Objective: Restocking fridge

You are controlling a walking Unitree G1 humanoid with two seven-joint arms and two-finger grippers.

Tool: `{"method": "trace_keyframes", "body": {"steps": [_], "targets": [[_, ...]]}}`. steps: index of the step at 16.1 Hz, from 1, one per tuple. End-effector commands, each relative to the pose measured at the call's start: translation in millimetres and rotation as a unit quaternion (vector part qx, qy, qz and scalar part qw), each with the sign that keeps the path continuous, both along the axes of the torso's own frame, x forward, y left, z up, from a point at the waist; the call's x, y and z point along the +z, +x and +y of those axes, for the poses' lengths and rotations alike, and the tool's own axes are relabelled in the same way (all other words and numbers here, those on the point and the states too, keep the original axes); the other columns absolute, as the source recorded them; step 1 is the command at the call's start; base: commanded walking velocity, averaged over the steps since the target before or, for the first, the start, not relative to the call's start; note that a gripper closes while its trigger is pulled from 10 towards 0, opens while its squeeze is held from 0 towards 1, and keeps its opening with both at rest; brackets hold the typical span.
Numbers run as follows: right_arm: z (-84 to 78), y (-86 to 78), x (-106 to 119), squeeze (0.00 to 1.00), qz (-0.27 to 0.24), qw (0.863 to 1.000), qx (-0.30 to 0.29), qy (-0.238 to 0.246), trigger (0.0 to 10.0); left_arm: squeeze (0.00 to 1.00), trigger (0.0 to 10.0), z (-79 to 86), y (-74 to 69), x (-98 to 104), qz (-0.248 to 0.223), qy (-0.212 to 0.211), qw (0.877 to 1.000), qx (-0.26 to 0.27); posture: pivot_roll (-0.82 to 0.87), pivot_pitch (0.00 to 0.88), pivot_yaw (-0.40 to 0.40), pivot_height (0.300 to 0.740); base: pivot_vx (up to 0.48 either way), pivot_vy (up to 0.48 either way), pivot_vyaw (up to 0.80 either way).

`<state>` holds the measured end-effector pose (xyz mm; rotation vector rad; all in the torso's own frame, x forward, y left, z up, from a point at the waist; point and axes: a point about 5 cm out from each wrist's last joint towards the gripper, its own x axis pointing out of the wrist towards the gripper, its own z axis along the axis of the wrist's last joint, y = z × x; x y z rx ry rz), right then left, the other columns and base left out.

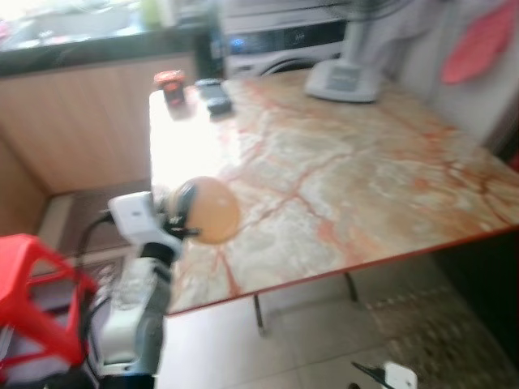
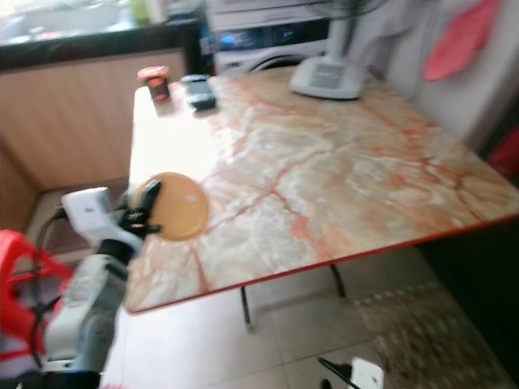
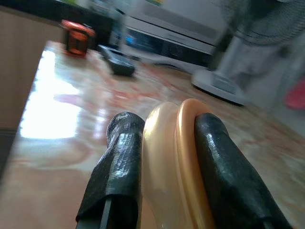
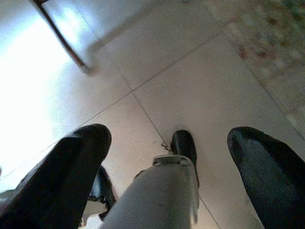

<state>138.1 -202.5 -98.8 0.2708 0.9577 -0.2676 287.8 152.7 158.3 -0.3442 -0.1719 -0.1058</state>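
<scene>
My left gripper (image 1: 183,212) is shut on a round, flat orange-yellow object (image 1: 214,210), held on edge over the near left corner of the marble-patterned table (image 1: 365,186). In the left wrist view the two black fingers (image 3: 121,157) press on either side of the orange object (image 3: 164,157). My right gripper (image 1: 366,371) hangs low by the floor on the right. In the right wrist view its fingers (image 4: 76,167) stand wide apart, open, with nothing between them, over pale floor tiles and my own leg.
A red-lidded jar (image 1: 171,85) and a dark remote-like thing (image 1: 215,97) sit at the table's far left corner, a fan base (image 1: 345,79) at the far edge. A red stool (image 1: 36,292) stands at my left. Wooden counter front and a washing machine (image 1: 276,40) lie behind.
</scene>
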Motion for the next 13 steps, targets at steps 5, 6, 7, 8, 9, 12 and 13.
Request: {"method": "trace_keyframes", "body": {"steps": [5,6,7,8,9,12,13], "targets": [[2.5,-1.4,-1.1,0.0,0.004,1.0,-0.005,0.009,10.0,0.0,10.0,5.9,0.6,1.6,-0.006,0.009,1.0,0.016,0.14,0.034,0.049,0.74,0.0,0.201,-0.79],[2.4,-1.6,-1.1,0.0,0.004,1.0,-0.004,0.009,10.0,0.0,10.0,5.8,0.4,1.5,-0.006,0.009,1.0,0.016,0.14,0.035,0.049,0.74,0.0,0.0,-0.76],[2.4,-1.8,-1.2,0.0,0.004,1.0,-0.004,0.009,10.0,0.0,10.0,5.9,0.4,1.1,-0.006,0.01,1.0,0.016,0.14,0.035,0.049,0.74,0.0,0.0,-0.76],[2.5,-1.9,-1.2,0.0,0.004,1.0,-0.006,0.009,10.0,0.0,10.0,6.0,0.4,0.7,-0.005,0.011,1.0,0.016,0.14,0.035,0.047,0.74,0.0,0.0,-0.75],[2.5,-2.0,-1.3,0.0,0.004,1.0,-0.006,0.009,10.0,0.0,10.0,6.0,0.3,0.6,-0.006,0.011,1.0,0.016,0.14,0.035,0.047,0.74,0.0,0.0,-0.75],[2.5,-2.4,-1.4,0.0,0.005,1.0,-0.009,0.01,10.0,0.0,10.0,1.1,-0.5,0.3,-0.008,0.008,1.0,-0.004,0.14,0.031,0.046,0.74,0.0,0.0,-0.75],[2.7,-2.7,-1.6,0.0,0.005,1.0,-0.011,0.01,10.0,0.0,10.0,-3.6,-1.3,0.6,-0.011,0.01,1.0,-0.02,0.14,0.028,0.046,0.74,0.0,0.0,-0.74]]}}
